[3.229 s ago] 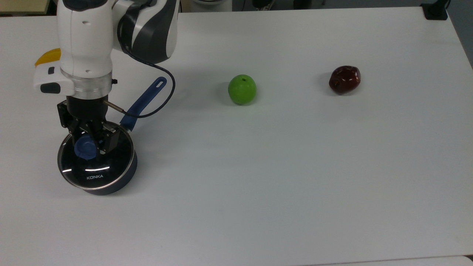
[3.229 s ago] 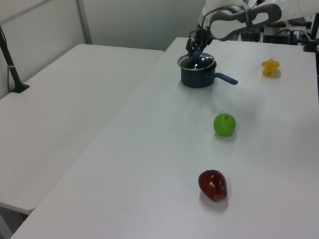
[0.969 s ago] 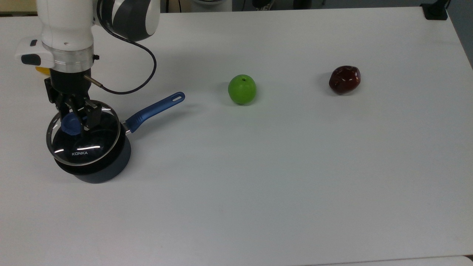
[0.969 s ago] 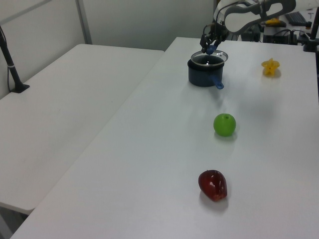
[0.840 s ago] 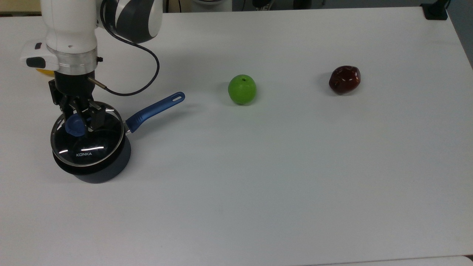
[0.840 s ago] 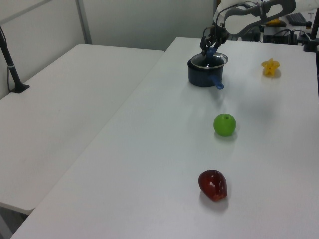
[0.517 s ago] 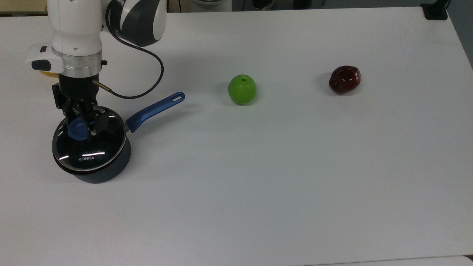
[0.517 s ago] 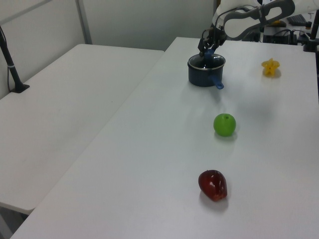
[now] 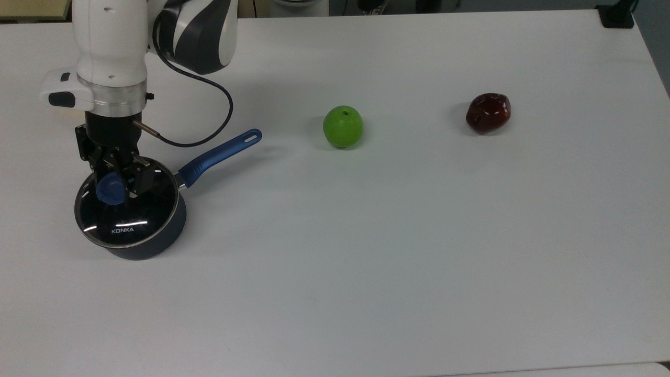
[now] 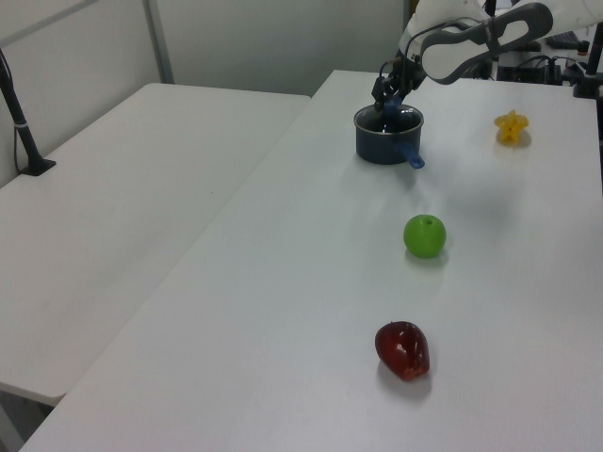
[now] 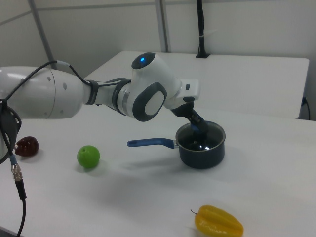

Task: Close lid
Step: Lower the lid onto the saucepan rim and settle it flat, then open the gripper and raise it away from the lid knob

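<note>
The lid (image 9: 137,217), clear glass with a metal rim and white "KONKA" lettering, lies level over the dark blue saucepan (image 9: 152,249) at the top view's left. My gripper (image 9: 118,185) points down over it, shut on its blue knob (image 9: 109,192). The pan's blue handle (image 9: 220,152) points to the top view's upper right. From the side, the gripper (image 11: 198,130) reaches down onto the lid (image 11: 210,138) inside the pan's rim (image 11: 201,152). At the far end of the table, the gripper (image 10: 387,97) stands over the saucepan (image 10: 385,142).
A green apple (image 9: 343,126) and a dark red apple (image 9: 488,112) lie to the top view's right of the pan. A yellow star-shaped fruit (image 11: 218,222) lies near the pan. A black cable (image 9: 209,131) loops off the wrist. A second table (image 10: 113,188) adjoins.
Over the last second the gripper has carried the lid toward the top view's lower right and lowered it until its rim lines up with the pan's. Earlier, the pan's handle swung round.
</note>
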Controlling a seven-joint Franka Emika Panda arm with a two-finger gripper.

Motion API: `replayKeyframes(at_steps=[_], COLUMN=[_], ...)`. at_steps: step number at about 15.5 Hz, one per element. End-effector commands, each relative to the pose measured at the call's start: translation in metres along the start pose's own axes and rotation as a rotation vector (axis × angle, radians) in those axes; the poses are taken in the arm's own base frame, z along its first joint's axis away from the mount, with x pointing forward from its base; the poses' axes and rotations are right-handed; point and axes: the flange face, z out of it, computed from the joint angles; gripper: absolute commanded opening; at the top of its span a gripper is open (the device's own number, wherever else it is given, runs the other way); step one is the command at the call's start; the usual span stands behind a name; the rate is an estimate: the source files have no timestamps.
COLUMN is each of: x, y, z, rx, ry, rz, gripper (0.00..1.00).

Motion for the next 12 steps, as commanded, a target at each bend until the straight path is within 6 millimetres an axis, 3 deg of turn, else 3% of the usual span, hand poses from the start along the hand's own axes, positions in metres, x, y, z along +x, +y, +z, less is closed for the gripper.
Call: replayKeyframes(at_steps=[1,2,7,12], x=[-0.004,-0.002,0.007,-0.024], y=[-0.003,-0.002,-0.012,-0.036], z=[-0.001,-0.005,-0.077,-0.164], rx=[0.003,0.008,0.045,0.064], ry=[0.01,0.01,-0.074,-0.35], rz=[0.011,0.018,0.042,-0.031], gripper=[0.87,1.0,1.0,1.0])
